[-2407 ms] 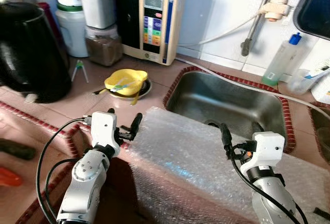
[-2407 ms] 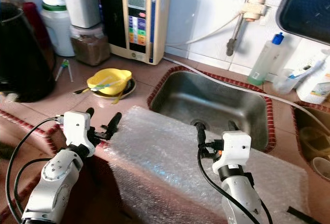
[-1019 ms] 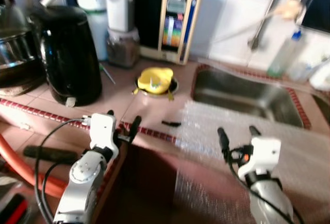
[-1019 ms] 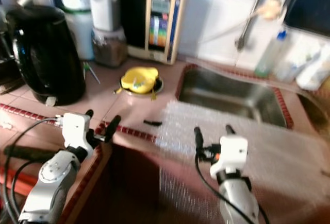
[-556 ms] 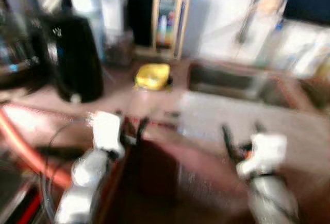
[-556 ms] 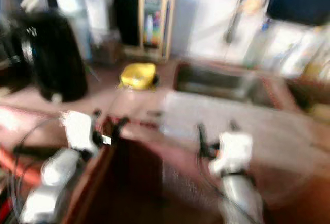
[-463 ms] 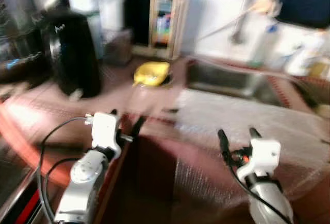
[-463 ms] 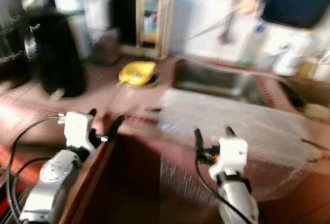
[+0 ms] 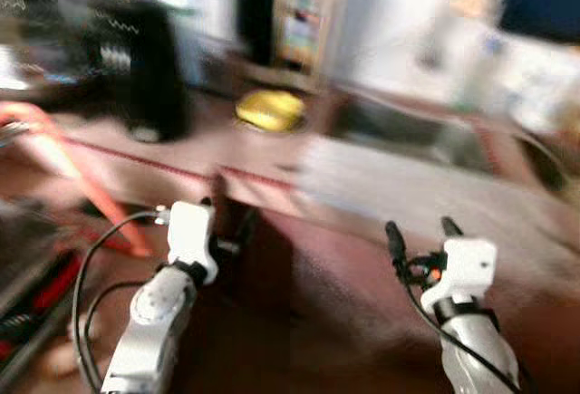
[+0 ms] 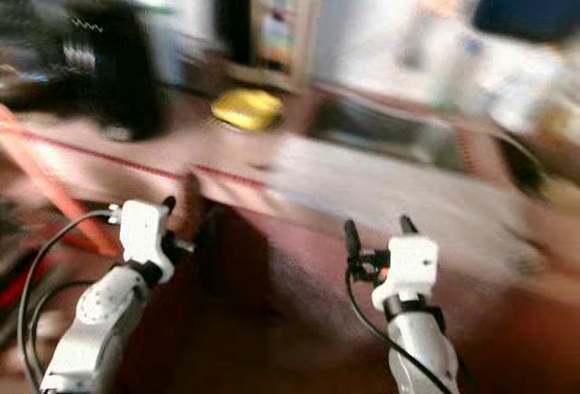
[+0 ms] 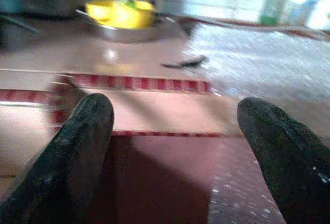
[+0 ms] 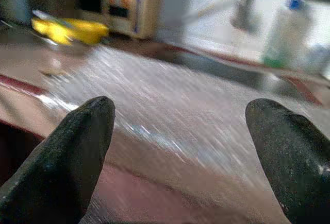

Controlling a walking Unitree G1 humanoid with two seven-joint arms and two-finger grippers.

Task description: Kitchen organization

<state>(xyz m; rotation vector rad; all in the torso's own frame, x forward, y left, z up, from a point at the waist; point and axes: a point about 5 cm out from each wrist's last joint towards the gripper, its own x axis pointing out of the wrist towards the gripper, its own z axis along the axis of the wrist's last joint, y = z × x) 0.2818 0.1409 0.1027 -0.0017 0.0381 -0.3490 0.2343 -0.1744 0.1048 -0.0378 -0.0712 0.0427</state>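
Note:
Both eye views are blurred by motion. A yellow bowl (image 9: 269,109) sits on a metal plate (image 11: 129,30) on the pink tiled counter (image 11: 149,113), left of the sink (image 9: 399,133). A sheet of bubble wrap (image 9: 408,190) drapes over the counter's front edge before the sink. My left gripper (image 9: 227,217) is open, held level with the counter's red-trimmed edge, short of the bowl. My right gripper (image 9: 420,227) is open too, in front of the bubble wrap (image 12: 170,100), holding nothing.
A black kettle (image 9: 140,68) stands at the counter's left and a beige water purifier (image 9: 304,23) against the tiled wall. An orange hose (image 9: 82,168) runs low on the left. A small black object (image 11: 183,63) lies beside the wrap. A green bottle (image 12: 289,28) stands behind the sink.
The whole picture has shifted and blurred more, so the camera has moved back from the counter. Both grippers stay open and empty in much the same pose.

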